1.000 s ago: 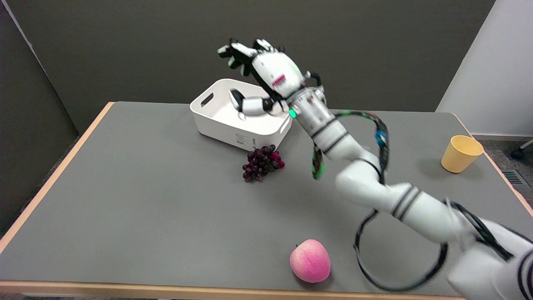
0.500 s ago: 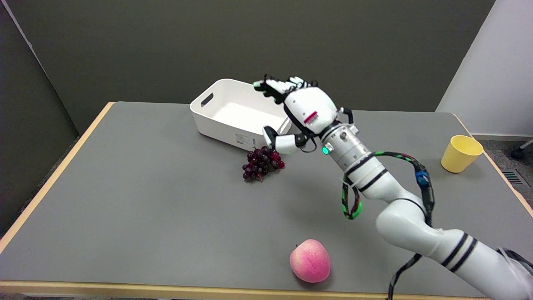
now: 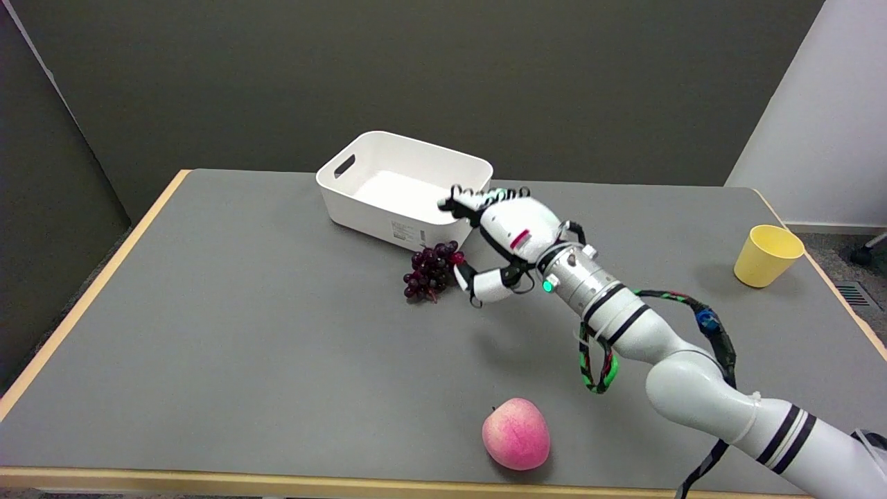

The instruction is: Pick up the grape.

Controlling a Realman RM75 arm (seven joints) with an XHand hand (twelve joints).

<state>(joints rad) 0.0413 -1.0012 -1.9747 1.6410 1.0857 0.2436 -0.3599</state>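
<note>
I have the table (image 3: 229, 360), grey-topped with a pale wood edge, carrying everything in view; its near right corner is cut off behind my arm. The right arm (image 3: 693, 395) enters from the lower right and reaches across toward the middle, and its shoulder end runs out of the picture. The white bin (image 3: 360, 208) sits at the far side, handle slot facing left; I judge it is kept close to the fruit as a likely drop place, though the task names only the lift. Its near right corner is masked by my hand.

The right hand (image 3: 502, 239) is low at the right side of the grape (image 3: 431, 270), palm turned toward the bunch, fingers (image 3: 466, 201) spread above and the thumb curled in below, bracketing the bunch without closing on it. The hand is released and holds nothing. Whether the thumb tip touches the nearest berries I cannot tell; it is at least just beside them.

The grape lies on the table just in front of the bin. Its stem is too small to make out.

The peach (image 3: 516, 434) rests near the front edge and the yellow cup (image 3: 766, 255) at far right, both well apart from the work.
</note>
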